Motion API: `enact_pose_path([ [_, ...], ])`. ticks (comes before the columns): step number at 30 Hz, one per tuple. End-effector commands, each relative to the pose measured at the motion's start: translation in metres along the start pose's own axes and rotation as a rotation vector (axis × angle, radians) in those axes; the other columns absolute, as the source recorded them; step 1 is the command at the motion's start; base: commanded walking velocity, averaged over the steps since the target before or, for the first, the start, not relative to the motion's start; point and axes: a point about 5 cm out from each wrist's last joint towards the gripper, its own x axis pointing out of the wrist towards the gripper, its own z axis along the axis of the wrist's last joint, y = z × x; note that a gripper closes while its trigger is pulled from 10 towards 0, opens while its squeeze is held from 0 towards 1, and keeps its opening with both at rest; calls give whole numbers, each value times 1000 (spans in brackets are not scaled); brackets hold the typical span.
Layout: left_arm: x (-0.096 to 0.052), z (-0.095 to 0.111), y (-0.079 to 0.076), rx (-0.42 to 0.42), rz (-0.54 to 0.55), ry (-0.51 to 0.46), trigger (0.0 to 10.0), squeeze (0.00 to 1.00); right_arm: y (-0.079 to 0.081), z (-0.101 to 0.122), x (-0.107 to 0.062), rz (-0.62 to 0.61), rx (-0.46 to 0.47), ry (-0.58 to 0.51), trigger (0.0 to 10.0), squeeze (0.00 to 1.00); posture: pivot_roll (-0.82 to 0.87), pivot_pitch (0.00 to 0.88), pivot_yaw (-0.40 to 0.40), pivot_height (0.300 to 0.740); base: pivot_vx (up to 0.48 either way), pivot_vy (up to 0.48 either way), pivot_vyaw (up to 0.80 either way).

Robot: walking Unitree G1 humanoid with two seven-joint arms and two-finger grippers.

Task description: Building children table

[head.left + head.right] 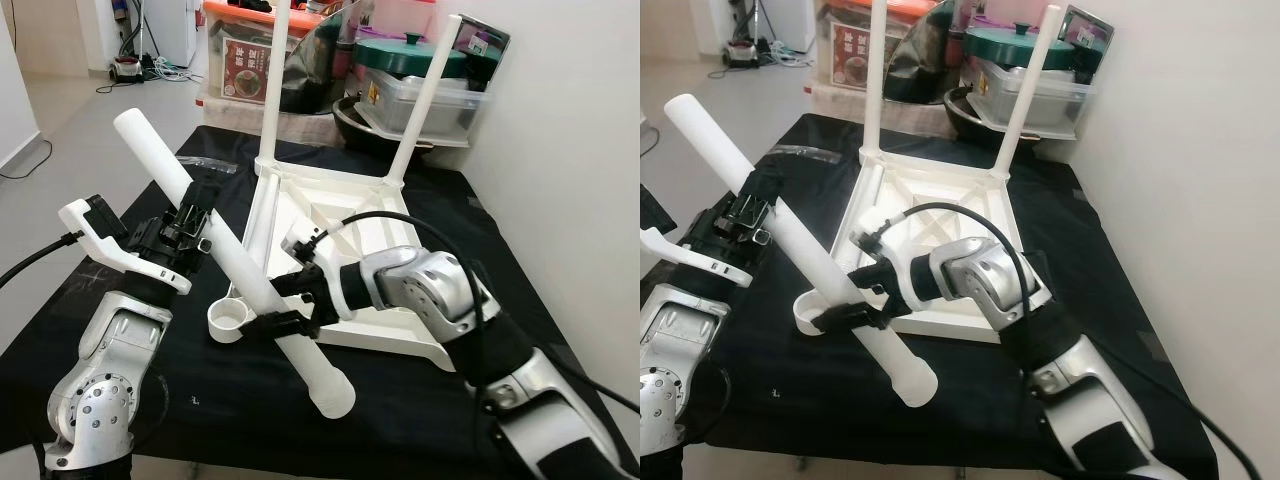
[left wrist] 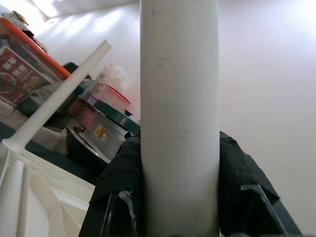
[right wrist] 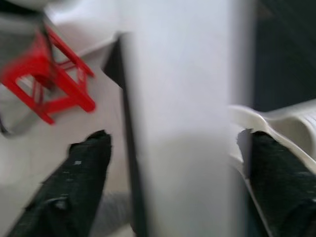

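The left hand (image 1: 195, 228) is closed tight on, and the right hand (image 1: 300, 305) is still open around, the loose white leg (image 1: 232, 260), which leans over the upside-down little table (image 1: 345, 240) right behind the right hand, and it might miss its hole and slip.

You're looking at a smooth white plastic leg (image 1: 230, 250), faintly scuffed, matt. The upturned table (image 1: 340, 230) is the same white plastic, slightly glossy. A matt black cloth (image 1: 120, 340) covers the worktop, lightly flecked. Your arms (image 1: 440, 290) are brushed silver metal; the fingers (image 2: 242, 173) look grainy black.
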Motion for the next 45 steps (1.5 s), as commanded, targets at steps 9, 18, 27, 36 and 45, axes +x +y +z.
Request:
enact_pose_path([
  [9, 1, -7, 3, 4, -6, 31, 0, 0, 9, -8, 24, -2, 30, -9, 0, 0, 107, 0, -164, 740, 0, 0, 0],
  [18, 0, -9, 3, 0, -3, 34, 0, 0, 6, -15, 29, -46, -2, -41, 0, 0, 108, 0, -166, 740, 0, 0, 0],
  [27, -2, -4, 8, -7, 4, 35, 10000, 1000, -5, -9, 4, -93, 41, -114, 0, 0, 109, 0, -167, 740, 0, 0, 0],
  [36, -7, 12, -1, -25, -79, -15, 10000, 1000, -18, -1, -30, -154, 72, -197, 0, 0, 104, 0, -167, 740, 0, 0, 0],
  [45, -12, 27, -6, -44, -109, -48, 10000, 1000, -52, 10, -77, -352, 87, -290, 0, 0, 108, 0, -177, 740, 0, 0, 0],
])
